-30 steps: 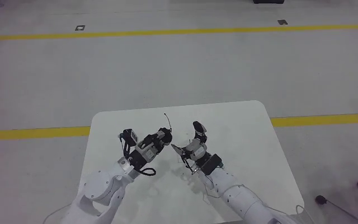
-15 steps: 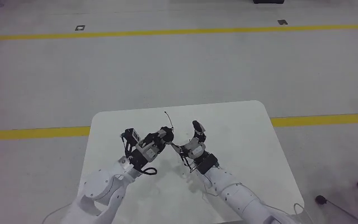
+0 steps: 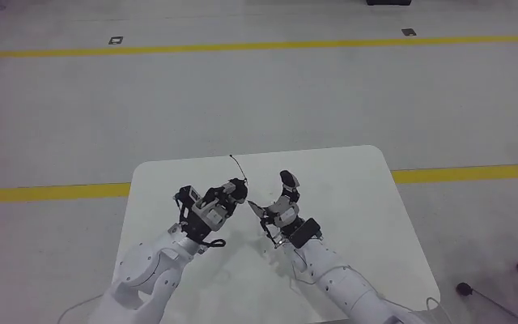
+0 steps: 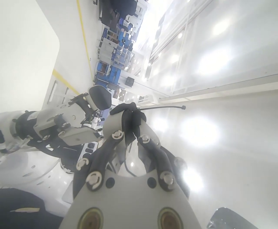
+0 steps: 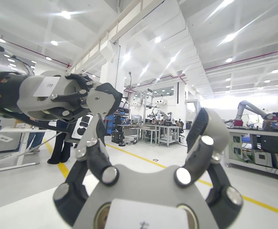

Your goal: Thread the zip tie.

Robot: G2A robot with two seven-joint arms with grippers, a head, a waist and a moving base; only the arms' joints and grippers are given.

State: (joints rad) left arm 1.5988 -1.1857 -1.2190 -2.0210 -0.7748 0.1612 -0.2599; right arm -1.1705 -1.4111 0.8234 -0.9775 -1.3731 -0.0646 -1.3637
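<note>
Risk: left gripper [image 4: 130,112] clamps tie [image 4: 160,107], right gripper [image 5: 149,117] gapes just beside tie; thin free end may flex and dodge the pinch.

The zip tie [image 4: 165,107] is partly hidden inside the left pincer [image 4: 131,113].

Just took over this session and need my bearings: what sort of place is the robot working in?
Probably a robotics lab or factory hall: a yellow floor line, workbenches loaded with equipment, and another robot arm under high ceiling lights.
</note>
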